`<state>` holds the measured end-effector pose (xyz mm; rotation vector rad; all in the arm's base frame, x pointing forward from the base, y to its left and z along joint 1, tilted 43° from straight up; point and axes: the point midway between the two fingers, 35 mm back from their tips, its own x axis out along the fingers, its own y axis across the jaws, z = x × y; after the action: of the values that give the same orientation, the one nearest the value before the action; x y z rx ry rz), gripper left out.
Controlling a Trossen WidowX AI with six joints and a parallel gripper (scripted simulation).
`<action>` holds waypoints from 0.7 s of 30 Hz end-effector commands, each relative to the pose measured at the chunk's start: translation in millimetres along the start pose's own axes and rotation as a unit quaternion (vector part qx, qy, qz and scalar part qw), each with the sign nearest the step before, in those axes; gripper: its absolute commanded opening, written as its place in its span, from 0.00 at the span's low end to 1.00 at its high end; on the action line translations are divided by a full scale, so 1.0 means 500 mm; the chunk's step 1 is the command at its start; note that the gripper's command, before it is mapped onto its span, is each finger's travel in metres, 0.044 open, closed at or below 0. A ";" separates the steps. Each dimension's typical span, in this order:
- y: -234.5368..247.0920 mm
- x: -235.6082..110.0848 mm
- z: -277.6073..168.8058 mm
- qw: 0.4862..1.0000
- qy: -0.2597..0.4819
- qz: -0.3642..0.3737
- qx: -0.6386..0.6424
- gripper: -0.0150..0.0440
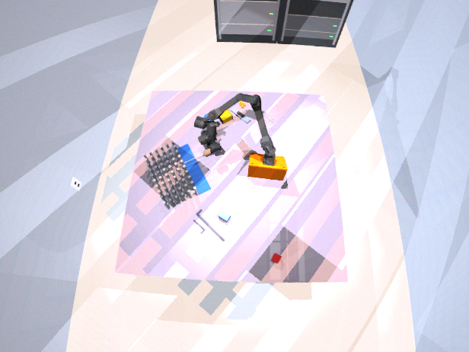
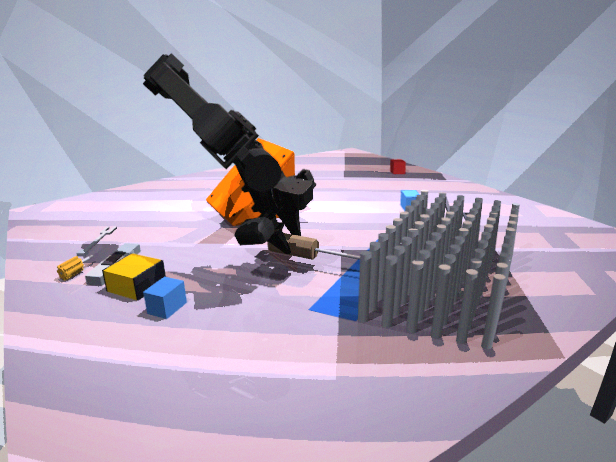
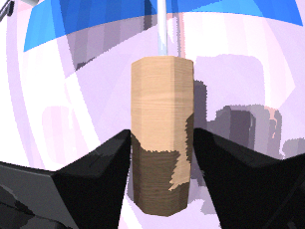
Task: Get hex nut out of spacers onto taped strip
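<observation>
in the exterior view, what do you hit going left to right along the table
small orange tool → yellow box → blue cube → gripper shut on the wooden handle of the hook tool → blue tape strip → grey spacers

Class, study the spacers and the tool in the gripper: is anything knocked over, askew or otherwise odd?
Nothing stands out. Every visible spacer stands upright in its grid. The gripper is shut on the tool's wooden handle, its thin rod reaching over the blue strip toward the field.
</observation>
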<state>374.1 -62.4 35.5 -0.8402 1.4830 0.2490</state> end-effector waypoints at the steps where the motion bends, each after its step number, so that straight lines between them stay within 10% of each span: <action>1: 0.001 -0.001 0.014 1.000 -0.003 -0.002 -0.001 0.25; 21: 0.000 0.007 0.042 1.000 -0.003 -0.002 -0.001 0.25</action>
<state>386.3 -54.9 29.4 -0.8395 1.4812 0.2494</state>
